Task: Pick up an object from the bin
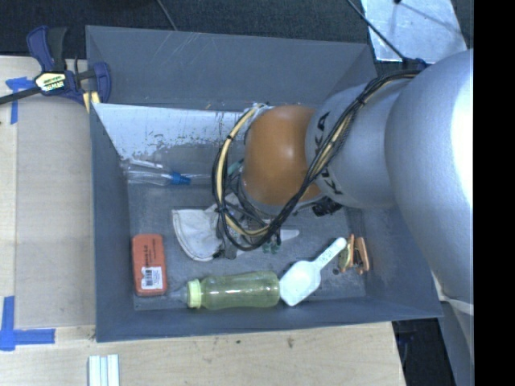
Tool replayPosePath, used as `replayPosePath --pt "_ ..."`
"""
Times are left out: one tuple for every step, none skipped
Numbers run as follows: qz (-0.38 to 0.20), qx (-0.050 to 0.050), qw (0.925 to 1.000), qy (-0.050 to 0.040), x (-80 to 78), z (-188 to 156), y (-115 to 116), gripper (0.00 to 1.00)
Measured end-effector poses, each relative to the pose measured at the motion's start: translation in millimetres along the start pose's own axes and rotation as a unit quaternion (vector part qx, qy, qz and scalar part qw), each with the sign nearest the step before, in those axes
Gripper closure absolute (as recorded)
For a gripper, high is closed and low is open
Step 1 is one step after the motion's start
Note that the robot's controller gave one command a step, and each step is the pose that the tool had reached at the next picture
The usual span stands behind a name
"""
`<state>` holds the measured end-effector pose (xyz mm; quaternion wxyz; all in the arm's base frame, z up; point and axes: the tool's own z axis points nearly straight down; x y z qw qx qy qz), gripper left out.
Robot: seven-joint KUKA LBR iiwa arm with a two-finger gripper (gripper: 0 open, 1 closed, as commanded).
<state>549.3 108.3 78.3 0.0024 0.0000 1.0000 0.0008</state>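
grey metal bin (109, 215) with sloped walls and a flat floor, a few loose things spread over the floor, some of them close together. landmark is the pale green see-through bottle (233, 290) lying on its side along the near wall, cap end pointing left. just left of the bottle, a bit higher in the view, lies a flat red-orange block (148, 264) with a white label at its lower end. far up-left of the bottle, near the back wall, a clear plastic tube with a blue end (159, 175) lies flat. directly above the bottle's left half sits a white crumpled piece (191, 232), cup-like, shape hard to tell. gripper (228, 246) comes down just above the bottle's middle, at the right edge of that white piece, and touch cannot be told. gripper is mostly hidden under looped cables and the wrist's orange cover (278, 159), so cannot tell if it is spread or pressed together, and nothing is seen held in it. touching or nearly touching the bottle's right end is a white plastic scoop (310, 276), handle slanting up-right. right of the bottle, past the scoop handle, a small bundle of brown-orange bits (358, 256). silver arm (402, 143) enters above and right of the bottle.
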Motion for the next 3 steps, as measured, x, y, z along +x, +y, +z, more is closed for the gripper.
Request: replayPosePath --pt "-0.016 0.0 0.9999 0.0013 27.7 -114 17 1.0" --pt "-0.015 0.0 0.9999 0.0013 27.7 -114 17 1.0" --pt "-0.022 0.001 0.9998 0.003 22.2 -154 16 1.0"
